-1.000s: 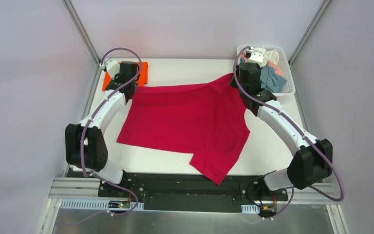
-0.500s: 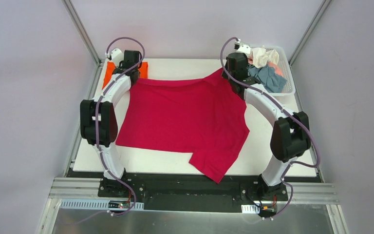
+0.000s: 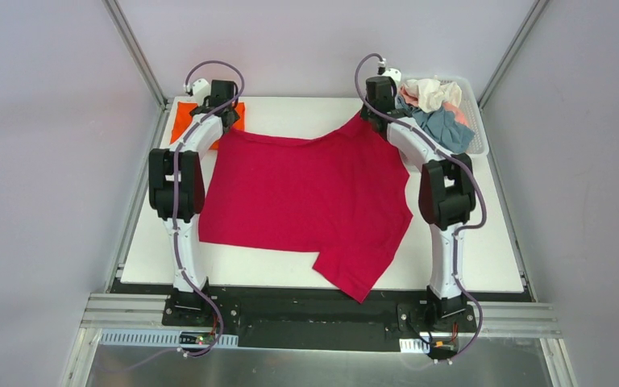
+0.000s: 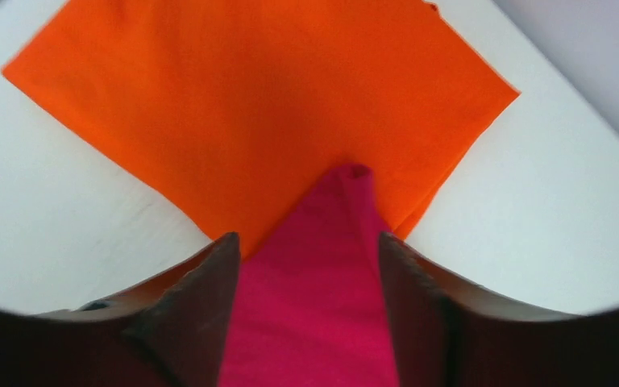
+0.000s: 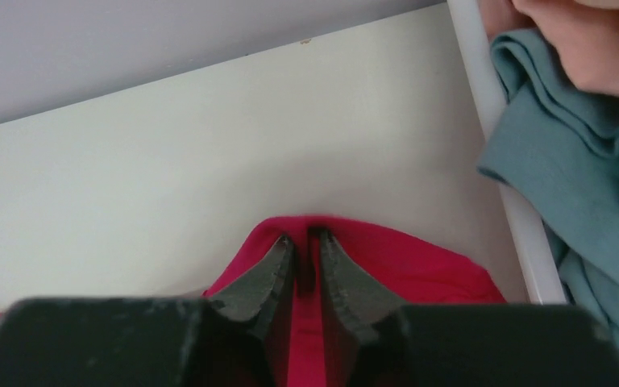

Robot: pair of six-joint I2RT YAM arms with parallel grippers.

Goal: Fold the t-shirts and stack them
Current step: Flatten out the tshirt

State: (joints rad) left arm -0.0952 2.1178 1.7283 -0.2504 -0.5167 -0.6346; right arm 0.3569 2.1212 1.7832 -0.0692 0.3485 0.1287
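A crimson red t-shirt (image 3: 306, 193) lies spread flat across the table, one sleeve hanging toward the front edge. Its far left corner (image 4: 322, 282) rests on a folded orange t-shirt (image 3: 180, 121) (image 4: 266, 97). My left gripper (image 3: 224, 119) (image 4: 306, 238) stands over that corner with its jaws wide apart, and the cloth lies loose between them. My right gripper (image 3: 368, 113) (image 5: 305, 235) is at the red shirt's far right corner. Its jaws are parted only a sliver, with a ridge of red cloth (image 5: 419, 266) in the gap.
A white slatted basket (image 3: 477, 129) (image 5: 492, 105) stands at the back right, just right of my right gripper. It holds a grey-blue shirt (image 3: 443, 125) (image 5: 580, 161), a cream one (image 3: 431, 90) and a pale pink one (image 5: 596, 48). The table's far edge lies close behind both grippers.
Both arms stretched toward the back of the table, and the red shirt's far edge now sags between its corners. Both grippers, shut on its corners before, have parted their jaws, the left one widely.
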